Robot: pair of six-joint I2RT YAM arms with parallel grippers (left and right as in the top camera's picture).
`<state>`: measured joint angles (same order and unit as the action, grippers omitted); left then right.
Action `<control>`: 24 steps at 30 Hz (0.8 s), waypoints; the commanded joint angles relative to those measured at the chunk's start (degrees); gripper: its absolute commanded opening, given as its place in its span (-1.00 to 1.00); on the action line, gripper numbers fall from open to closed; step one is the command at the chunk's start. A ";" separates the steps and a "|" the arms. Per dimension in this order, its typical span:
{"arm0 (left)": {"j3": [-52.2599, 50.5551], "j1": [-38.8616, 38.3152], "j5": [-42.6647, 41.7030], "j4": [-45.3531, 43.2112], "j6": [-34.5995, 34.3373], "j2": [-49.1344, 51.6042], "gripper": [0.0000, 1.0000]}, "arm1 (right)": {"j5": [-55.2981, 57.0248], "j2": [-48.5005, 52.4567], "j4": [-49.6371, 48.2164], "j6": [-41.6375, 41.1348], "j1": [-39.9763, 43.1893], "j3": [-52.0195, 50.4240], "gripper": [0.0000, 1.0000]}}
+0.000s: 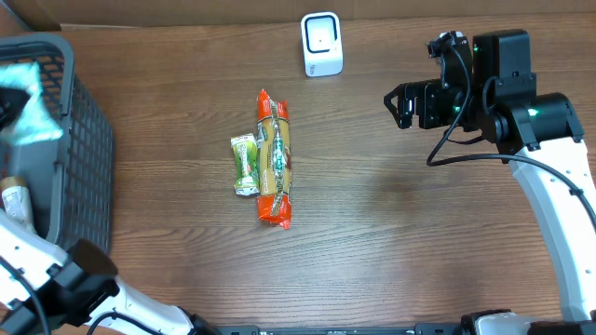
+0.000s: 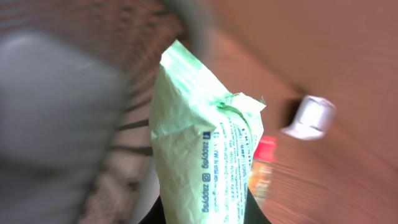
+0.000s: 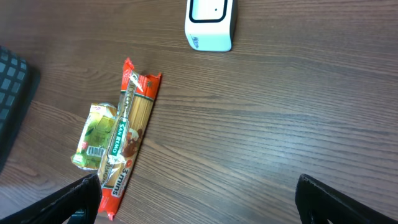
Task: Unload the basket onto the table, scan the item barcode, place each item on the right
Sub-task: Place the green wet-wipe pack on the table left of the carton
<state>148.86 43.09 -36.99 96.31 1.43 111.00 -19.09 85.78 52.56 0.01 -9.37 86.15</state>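
The basket [image 1: 88, 158] stood at the left edge of the tabletop [image 1: 391, 233]. Above it, the left end effector [image 1: 11, 107] was clamped on the packet [image 1: 35, 116], a pale green pouch that was blurred in the overhead view. The grip appeared to sit at the packet's lower end, which left most of the printed face free for reading.

In the left wrist view, the packet's [image 2: 205, 155] long axis ran straight out from the end effector. The crimped seal pointed away, and the lines of print ran along the length. No barcode was visible on the exposed face. The packet pointed roughly up the table, with the scanner [image 2: 309, 117] off to one side and well apart.

At mid-table, the sachet [image 1: 245, 166] lay just beside the pasta [image 1: 273, 158]. Both lay flat, with their long axes running toward the far edge.

The scanner [image 1: 322, 44] stood upright at the far edge, with its window facing the workspace, judged as placed to read an item presented in front of it.

The right end effector [image 1: 402, 104] hovered above bare tabletop with its jaws fully apart and held nothing.
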 commanded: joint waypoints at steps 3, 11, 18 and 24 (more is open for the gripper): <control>2.19 -11.47 -4.83 0.50 0.15 -1.53 -0.92 | -0.35 -0.35 -0.15 0.24 0.11 1.22 1.00; -7.67 -32.76 23.28 0.48 -10.93 -1.53 -0.91 | -0.33 -0.35 0.24 0.26 0.11 1.22 1.00; -30.36 -44.61 35.28 -8.20 -22.08 -1.51 -0.91 | -0.33 -0.35 -0.17 0.24 0.11 1.22 1.00; -50.77 -47.60 35.19 -24.22 -22.25 -1.51 -0.91 | -0.33 -0.35 0.09 0.24 0.11 1.22 1.00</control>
<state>106.17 -4.08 -4.64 76.97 -18.33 110.28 -19.14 85.78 52.71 0.03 -9.37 86.15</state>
